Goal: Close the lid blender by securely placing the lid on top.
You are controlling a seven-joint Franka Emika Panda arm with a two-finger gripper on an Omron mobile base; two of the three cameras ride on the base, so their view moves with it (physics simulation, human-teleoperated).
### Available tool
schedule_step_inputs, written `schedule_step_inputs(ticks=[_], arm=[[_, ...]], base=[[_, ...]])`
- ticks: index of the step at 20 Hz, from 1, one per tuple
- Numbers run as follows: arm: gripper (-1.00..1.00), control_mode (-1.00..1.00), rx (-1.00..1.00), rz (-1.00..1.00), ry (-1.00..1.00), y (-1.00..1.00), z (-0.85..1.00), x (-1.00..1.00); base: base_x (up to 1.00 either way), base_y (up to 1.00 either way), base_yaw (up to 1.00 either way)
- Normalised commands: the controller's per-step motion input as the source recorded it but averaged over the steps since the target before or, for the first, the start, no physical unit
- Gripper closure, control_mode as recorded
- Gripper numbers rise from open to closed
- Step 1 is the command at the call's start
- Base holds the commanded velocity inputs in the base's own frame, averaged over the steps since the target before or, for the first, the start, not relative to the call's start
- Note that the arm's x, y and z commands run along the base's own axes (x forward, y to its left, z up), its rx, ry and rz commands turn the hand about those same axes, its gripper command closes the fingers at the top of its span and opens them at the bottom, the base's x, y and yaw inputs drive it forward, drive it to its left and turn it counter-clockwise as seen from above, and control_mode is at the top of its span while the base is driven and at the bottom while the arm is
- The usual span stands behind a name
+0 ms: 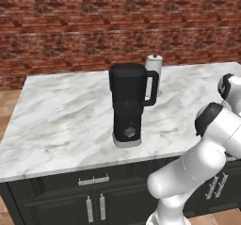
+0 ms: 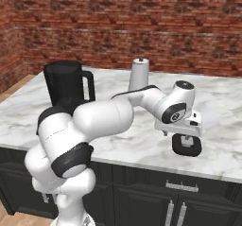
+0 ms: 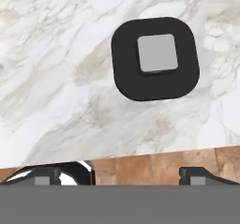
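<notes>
- Jaws of the gripper (image 2: 187, 136) stood spread wide and empty, the two tips far apart at the bottom of the hand view.
- It hung just above the lid (image 3: 155, 58), a dark rounded-square cap with a grey block on top, flat on the marble counter (image 1: 61, 120) near its front edge.
- In the hand view the lid sat toward one o'clock of the tips.
- Well apart stood the blender (image 1: 128, 102), upright; a white cylinder (image 1: 153, 68) at its one o'clock.
- Step: reaching for the lid. Next, probably centre over it, descend, clamp.
</notes>
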Motion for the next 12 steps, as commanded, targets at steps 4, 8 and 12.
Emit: schedule_step_inputs(ticks=[4,8,12], arm=[[-1.00,-1.00,0.00,0.00,0.00,-0.04,-0.19,0.18],[-1.00,-1.00,0.00,0.00,0.00,-0.07,-0.20,0.11],[-1.00,-1.00,0.00,0.00,0.00,-0.13,-0.20,0.10]], base=[[0.00,0.00,0.00],[0.00,0.00,0.00],[0.00,0.00,0.00]])
